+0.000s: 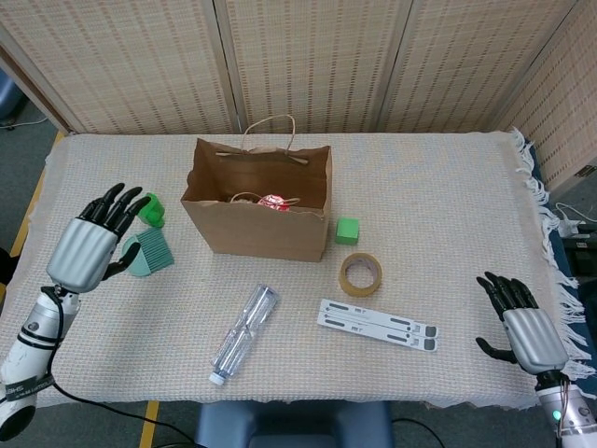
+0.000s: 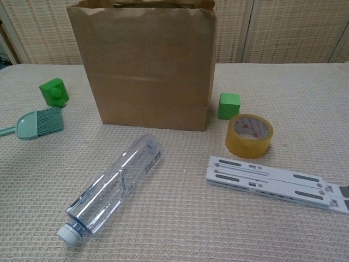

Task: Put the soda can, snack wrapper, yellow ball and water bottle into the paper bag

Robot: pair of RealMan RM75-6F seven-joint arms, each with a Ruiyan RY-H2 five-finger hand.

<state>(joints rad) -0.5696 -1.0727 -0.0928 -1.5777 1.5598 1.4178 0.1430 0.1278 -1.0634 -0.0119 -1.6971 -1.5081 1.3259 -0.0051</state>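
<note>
The brown paper bag [image 1: 270, 233] [image 2: 147, 65] stands upright at the table's middle back, with something red and white [image 1: 273, 202] showing inside; the rest of its contents are hidden. A clear water bottle [image 1: 244, 334] [image 2: 112, 190] lies on its side in front of the bag, cap toward the front edge. My left hand [image 1: 91, 246] hovers empty at the far left with fingers spread, well away from the bag and bottle. My right hand [image 1: 522, 327] hovers open near the front right corner. Neither hand shows in the chest view.
A green brush [image 1: 140, 255] [image 2: 35, 124] and a green block [image 1: 149, 208] [image 2: 53, 91] lie left of the bag. A green cube [image 1: 347, 231] [image 2: 229, 105], a tape roll [image 1: 360, 274] [image 2: 249, 135] and a white folding stand [image 1: 378, 325] [image 2: 272, 181] lie to its right.
</note>
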